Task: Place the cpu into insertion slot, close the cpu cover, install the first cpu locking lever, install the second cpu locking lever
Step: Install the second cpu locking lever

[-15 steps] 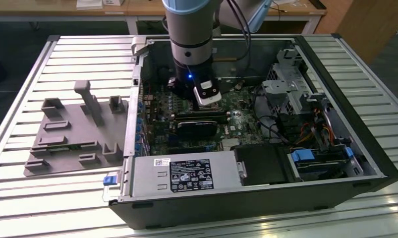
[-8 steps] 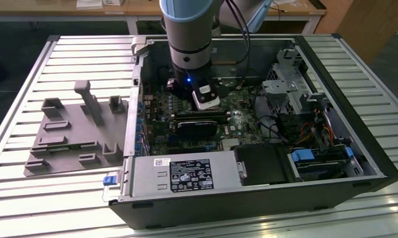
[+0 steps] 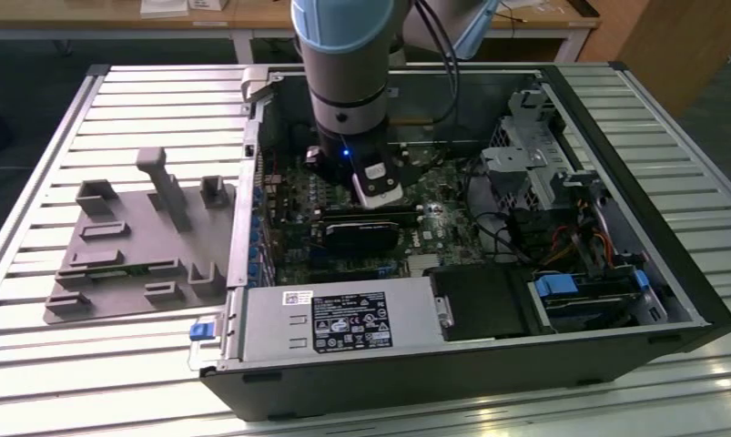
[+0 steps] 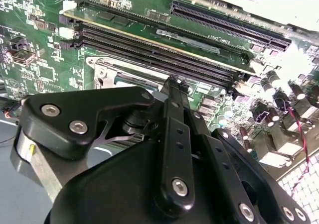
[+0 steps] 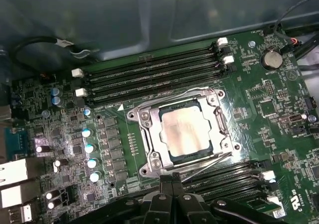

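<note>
While the cpu (image 5: 185,133) already sits in the insertion slot (image 5: 172,160) at the centre of the first wrist view, with the cpu cover (image 5: 149,129) lying closed around it, the work in hand looks like the locking levers: a thin lever (image 5: 209,163) runs along the socket's lower edge, and seating it well likely means pressing it down and sideways under its catch without scraping the board. The gripper (image 5: 172,180), fingers closed together on nothing, pokes up from the bottom centre just below the socket, near that lever; whether it touches it is hard to tell
</note>
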Controlling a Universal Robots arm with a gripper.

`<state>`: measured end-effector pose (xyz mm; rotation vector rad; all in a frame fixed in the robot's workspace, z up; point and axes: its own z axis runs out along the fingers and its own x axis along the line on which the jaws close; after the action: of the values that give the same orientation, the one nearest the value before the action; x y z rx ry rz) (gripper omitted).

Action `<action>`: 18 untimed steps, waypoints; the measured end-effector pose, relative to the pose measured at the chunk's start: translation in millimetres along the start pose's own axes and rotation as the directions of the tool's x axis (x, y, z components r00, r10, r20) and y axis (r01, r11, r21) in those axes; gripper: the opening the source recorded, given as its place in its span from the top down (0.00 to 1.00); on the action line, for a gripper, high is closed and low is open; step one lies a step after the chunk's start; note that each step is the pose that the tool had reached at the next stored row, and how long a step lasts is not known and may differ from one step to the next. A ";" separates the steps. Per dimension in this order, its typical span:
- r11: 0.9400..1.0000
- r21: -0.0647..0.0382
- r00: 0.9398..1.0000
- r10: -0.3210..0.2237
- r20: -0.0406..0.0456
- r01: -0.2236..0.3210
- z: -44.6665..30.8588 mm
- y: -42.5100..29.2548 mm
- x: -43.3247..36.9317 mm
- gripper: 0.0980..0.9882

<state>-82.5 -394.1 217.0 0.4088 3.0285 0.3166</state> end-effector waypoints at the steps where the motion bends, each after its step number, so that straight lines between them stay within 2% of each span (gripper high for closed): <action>1: 1.000 -0.004 1.000 0.000 -0.001 0.000 -0.2 -1.5 -0.3 1.00; 9: 1.000 -0.030 1.000 0.003 -0.008 -0.003 -0.7 -13.5 -3.3 1.00; 13: 0.999 -0.053 1.000 0.005 -0.014 -0.006 2.4 -15.2 -2.7 1.00; 18: 0.997 -0.073 1.000 0.006 -0.020 -0.008 5.9 -16.2 -1.6 1.00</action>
<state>-84.6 -408.6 207.9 0.4135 3.0238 0.4333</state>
